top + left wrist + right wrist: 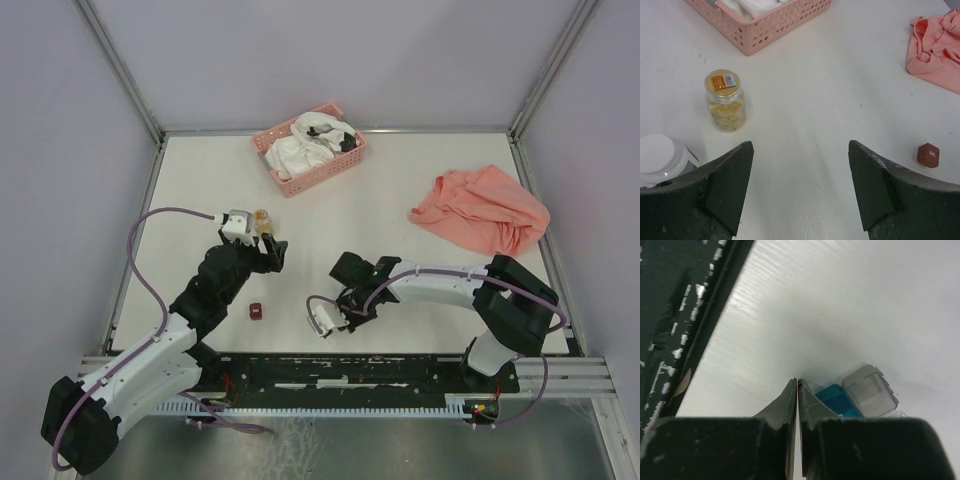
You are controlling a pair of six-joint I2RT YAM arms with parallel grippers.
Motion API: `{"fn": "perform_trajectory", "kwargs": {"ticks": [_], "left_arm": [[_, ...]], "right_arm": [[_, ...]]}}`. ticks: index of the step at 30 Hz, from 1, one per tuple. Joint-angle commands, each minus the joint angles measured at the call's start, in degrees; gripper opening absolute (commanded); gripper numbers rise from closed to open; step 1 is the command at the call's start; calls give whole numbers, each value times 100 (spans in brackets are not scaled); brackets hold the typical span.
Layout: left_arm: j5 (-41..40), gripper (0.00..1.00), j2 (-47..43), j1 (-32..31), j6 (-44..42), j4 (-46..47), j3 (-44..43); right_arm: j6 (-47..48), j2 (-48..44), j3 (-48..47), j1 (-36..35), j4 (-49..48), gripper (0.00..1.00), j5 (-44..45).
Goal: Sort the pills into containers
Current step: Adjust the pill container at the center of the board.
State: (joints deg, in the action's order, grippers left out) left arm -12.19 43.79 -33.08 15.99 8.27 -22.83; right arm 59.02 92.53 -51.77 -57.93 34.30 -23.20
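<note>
Left gripper [800, 150] is gaping wide, facing the upright jar [726, 95] of pills [728, 114]. Right gripper [797, 384] is pressing its fingers together beside the teal box [836, 399]. An off-centre grab risks toppling the jar.

White table [390, 215] (metal-framed) between pale lavender walls [340, 60].

White arm links [140, 365], black joints [515, 310], purple cables [133, 245].
</note>
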Motion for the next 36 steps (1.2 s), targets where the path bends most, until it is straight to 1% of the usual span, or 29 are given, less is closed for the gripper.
{"fn": "perform_trajectory", "kwargs": {"ticks": [1, 8, 16, 20, 24, 30, 33, 36], "left_arm": [[-124, 83, -116, 35, 159, 293, 13], [-100, 83, -190, 37, 176, 245, 22], [-112, 83, -178, 37, 179, 261, 22], [-157, 83, -177, 32, 168, 247, 24], [-168, 83, -215, 37, 168, 229, 17], [-341, 82, -183, 38, 92, 262, 42], [-447, 82, -84, 38, 48, 286, -20], [-620, 82, 83, 47, -21, 226, -189]], "right_arm": [[-502, 24, -233, 3, -416, 10, 696], [-836, 68, -303, 183, -606, 12, 1122], [-1424, 37, -330, 456, -942, 14, 1194], [-1601, 19, -340, 487, -985, 19, 992], [-1846, 50, -386, 632, -1040, 20, 734], [-1969, -76, -479, 882, -838, 20, 229], [-1942, -263, -547, 1077, -544, 21, -247], [-1812, -355, -860, 1290, 144, 21, -856]]}}
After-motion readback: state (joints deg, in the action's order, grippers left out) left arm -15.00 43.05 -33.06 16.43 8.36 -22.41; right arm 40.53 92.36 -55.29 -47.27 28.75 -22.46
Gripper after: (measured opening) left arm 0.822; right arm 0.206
